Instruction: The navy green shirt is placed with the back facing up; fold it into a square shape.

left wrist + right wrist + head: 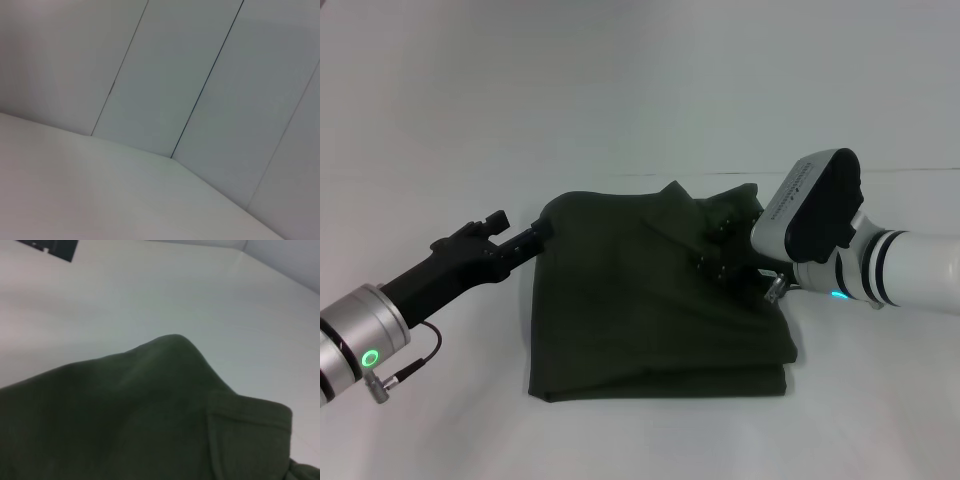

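Note:
The navy green shirt [640,310] lies on the white table [440,150] as a rough square of stacked layers. Its far right part is bunched up into a raised peak [672,192]. My left gripper [538,236] reaches in from the left and is held up near the shirt's far left corner. My right gripper [722,246] comes in from the right and sits on the bunched far right part, dark against the dark cloth. The right wrist view shows the shirt [140,420] close up, with a raised hump and a hemmed edge [250,412]. No shirt appears in the left wrist view.
The left wrist view holds only the bare white table [75,190] and grey wall panels [200,75]. A dark shape [55,246] shows at the edge of the right wrist view. White table surface surrounds the shirt on all sides.

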### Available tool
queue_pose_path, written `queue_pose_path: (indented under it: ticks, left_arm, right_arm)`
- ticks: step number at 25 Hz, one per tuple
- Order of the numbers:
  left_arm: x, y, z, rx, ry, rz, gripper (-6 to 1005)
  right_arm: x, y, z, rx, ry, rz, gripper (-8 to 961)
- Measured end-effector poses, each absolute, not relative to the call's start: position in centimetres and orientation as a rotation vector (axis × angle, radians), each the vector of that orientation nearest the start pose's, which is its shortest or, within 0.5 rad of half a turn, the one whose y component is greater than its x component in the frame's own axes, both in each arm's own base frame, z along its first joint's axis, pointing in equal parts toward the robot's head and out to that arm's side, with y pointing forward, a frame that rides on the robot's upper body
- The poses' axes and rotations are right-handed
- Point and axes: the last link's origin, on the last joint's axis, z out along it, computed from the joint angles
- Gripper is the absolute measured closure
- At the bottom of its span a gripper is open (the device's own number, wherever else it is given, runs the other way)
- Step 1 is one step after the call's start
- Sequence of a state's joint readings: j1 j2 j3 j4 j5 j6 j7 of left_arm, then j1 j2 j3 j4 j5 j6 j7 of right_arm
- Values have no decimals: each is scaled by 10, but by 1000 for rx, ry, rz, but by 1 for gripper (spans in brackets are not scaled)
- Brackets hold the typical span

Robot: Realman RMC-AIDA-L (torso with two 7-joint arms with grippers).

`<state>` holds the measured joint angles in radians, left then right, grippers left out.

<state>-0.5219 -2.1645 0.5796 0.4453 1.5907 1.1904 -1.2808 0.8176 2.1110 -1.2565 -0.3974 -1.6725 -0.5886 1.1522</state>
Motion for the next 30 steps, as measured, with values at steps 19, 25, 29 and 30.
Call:
queue_pose_path:
  ticks: [19,25,29,30]
  left_arm:
    - [-280,361,-18,-2061,-958,-1005,155]
    - [-281,362,-18,-2057,-958,-996,156]
    - [-281,362,-18,-2057,-954,-992,156]
    - [-281,362,-18,-2057,-953,-992,156]
  right_arm:
    - [229,432,-54,-2291,616,452,930]
    - [247,434,-48,-2182,779,469,926]
    - [258,434,-43,-2112,856,484,878]
    - [259,434,-42,-2104,864,488,855]
